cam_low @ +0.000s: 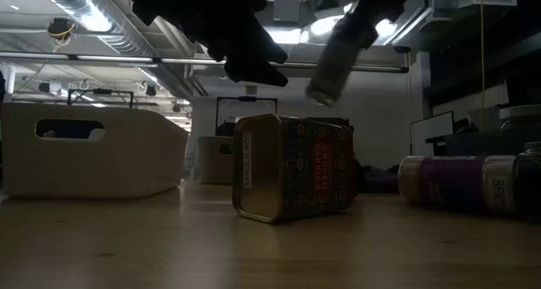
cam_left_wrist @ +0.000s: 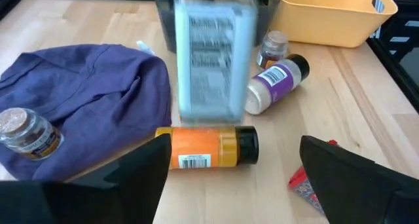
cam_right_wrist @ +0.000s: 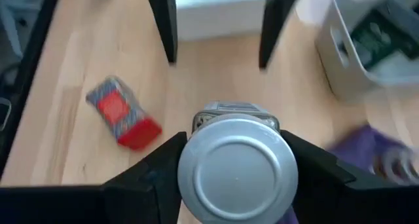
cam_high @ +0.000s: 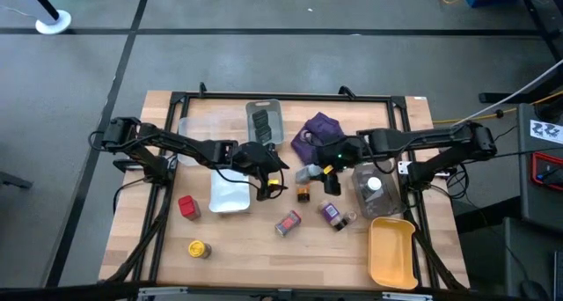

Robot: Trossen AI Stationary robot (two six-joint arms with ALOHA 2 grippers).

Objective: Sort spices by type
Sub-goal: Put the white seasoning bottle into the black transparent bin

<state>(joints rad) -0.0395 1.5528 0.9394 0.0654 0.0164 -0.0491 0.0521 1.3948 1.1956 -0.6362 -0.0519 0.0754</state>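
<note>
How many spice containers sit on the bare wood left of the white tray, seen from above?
2. A red jar stands just left of the white tray; a yellow jar sits apart, farther forward. The left arm may hide more.

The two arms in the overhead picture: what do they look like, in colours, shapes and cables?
Both arms are black and slim, built of jointed segments. The left gripper and the right gripper have dark fingers. A small green light shows near the right wrist. Black cables hang near each arm's base.
</note>
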